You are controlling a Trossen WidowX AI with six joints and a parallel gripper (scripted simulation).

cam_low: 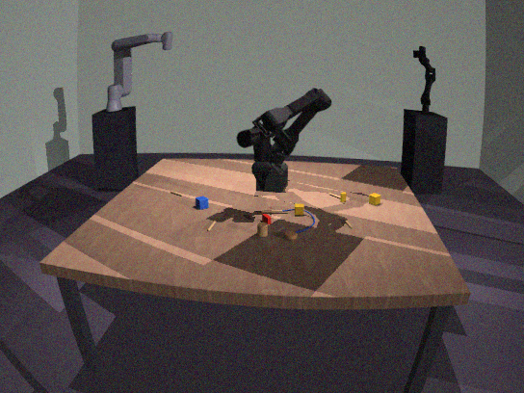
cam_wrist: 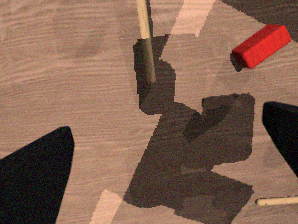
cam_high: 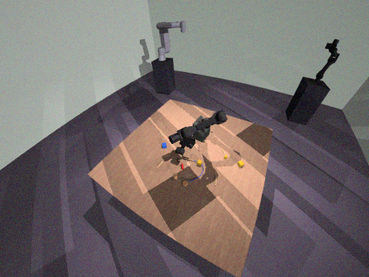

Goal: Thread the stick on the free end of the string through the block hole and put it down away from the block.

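The yellow holed block (cam_high: 199, 163) (cam_low: 299, 209) stands on the table. The blue string (cam_high: 203, 170) (cam_low: 314, 222) curves from the round wooden button (cam_high: 184, 183) (cam_low: 290, 235) to the block's right side, and a short blue length shows at its left side, so it runs through. The string's stick (cam_high: 190, 159) (cam_low: 275, 210) (cam_wrist: 145, 30) lies on the table left of the block, its free end pointing away. My gripper (cam_wrist: 168, 123) is wide open and empty, raised above the table near that free end. Its fingers touch nothing. The hole itself is not visible.
A red block (cam_high: 182, 166) (cam_low: 267, 219) (cam_wrist: 262, 46) and a wooden cylinder (cam_high: 176, 176) (cam_low: 262, 229) are nearby. Loose sticks (cam_high: 160, 163) (cam_low: 211, 225) (cam_wrist: 277, 201) lie around. A blue cube (cam_high: 164, 145) (cam_low: 201, 202) is left; a yellow cube (cam_high: 241, 164) (cam_low: 375, 199) is right.
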